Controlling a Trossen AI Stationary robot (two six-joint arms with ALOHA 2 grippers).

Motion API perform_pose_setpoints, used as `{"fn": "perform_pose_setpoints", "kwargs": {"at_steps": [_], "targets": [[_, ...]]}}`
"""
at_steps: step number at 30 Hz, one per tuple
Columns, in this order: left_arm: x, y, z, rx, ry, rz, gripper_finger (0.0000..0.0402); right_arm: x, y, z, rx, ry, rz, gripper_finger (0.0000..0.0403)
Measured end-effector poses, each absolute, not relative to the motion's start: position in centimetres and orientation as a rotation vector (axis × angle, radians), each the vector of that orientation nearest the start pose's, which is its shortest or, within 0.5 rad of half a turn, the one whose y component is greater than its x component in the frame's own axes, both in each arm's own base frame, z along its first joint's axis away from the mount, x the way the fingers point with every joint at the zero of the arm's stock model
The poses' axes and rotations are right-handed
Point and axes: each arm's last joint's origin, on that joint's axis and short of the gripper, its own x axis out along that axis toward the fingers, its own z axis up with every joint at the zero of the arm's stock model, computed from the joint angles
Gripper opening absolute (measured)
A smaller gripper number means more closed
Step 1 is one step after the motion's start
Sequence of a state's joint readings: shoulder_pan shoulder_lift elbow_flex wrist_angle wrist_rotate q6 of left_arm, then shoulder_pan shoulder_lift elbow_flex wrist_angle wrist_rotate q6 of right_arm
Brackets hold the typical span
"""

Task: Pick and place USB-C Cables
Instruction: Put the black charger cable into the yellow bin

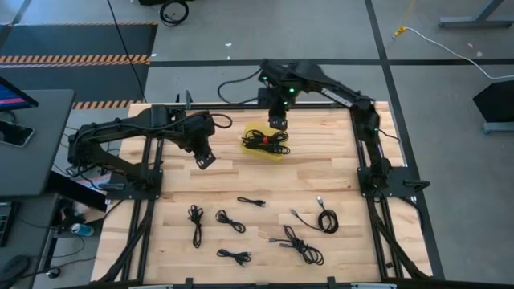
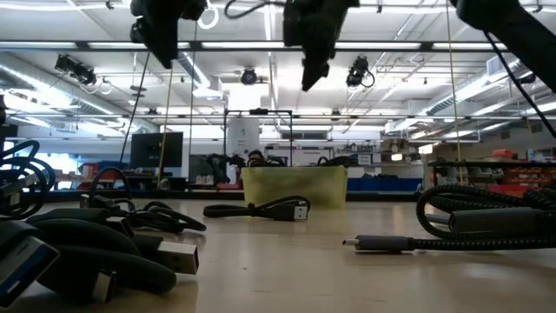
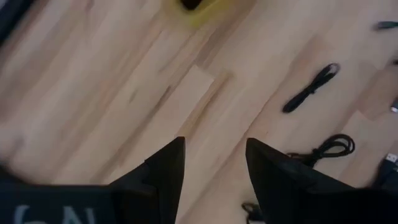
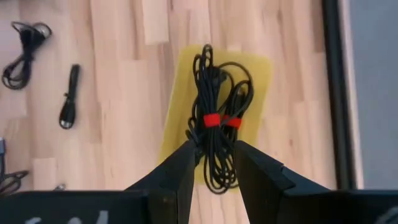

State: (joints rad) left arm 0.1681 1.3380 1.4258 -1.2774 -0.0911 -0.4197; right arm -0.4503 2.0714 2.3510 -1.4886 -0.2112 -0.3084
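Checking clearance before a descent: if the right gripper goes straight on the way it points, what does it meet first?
Probably the black cables with red bands lying in the yellow tray. The right gripper, fingers open, points straight at them from above; the gap is hard to judge.

The high view looked straight down on the whole table [image 1: 265,181], while the low view faced level across it from the near edge. Each wrist view looked down from close above; the right wrist, high and low views shared the yellow tray [image 4: 258,74].
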Motion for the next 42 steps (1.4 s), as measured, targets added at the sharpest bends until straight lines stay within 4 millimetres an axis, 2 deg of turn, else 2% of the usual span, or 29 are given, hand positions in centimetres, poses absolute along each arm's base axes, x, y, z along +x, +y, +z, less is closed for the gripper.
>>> {"fn": "perform_pose_setpoints", "kwargs": {"at_steps": [6, 10, 13, 20, 25, 33, 37, 42], "targets": [[24.9, 2.9, 35.3, -0.160, 1.059, 0.271, 0.0176, 31.5, -15.3, 42.2, 0.096, 1.048, -0.149, 0.0121], [26.4, 1.8, 34.5, -0.011, 1.053, 0.151, 0.0176, 28.7, -14.1, 45.7, 0.061, 0.908, -0.206, 0.0121], [27.6, 1.1, 32.8, 0.057, 1.094, 0.088, 0.0176, 26.4, -13.0, 47.9, 0.031, 0.820, -0.231, 0.0121], [31.4, -0.7, 27.6, 0.101, 1.071, 0.019, 0.0176, 22.1, -11.0, 51.6, -0.032, 0.649, -0.265, 0.0121], [33.8, -3.0, 24.6, 0.132, 1.041, -0.086, 0.0176, 20.0, -10.0, 52.9, -0.073, 0.583, -0.277, 0.0121], [35.6, -7.4, 19.7, 0.193, 1.120, -0.196, 0.0176, 17.8, -9.2, 54.1, -0.134, 0.526, -0.307, 0.0121], [36.4, -7.7, 17.9, 0.198, 1.135, -0.195, 0.0176, 17.5, -9.0, 54.3, -0.148, 0.513, -0.308, 0.0121], [37.3, -7.2, 16.3, 0.206, 1.135, -0.152, 0.0176, 17.6, -9.1, 54.2, -0.153, 0.520, -0.306, 0.0122]]}}
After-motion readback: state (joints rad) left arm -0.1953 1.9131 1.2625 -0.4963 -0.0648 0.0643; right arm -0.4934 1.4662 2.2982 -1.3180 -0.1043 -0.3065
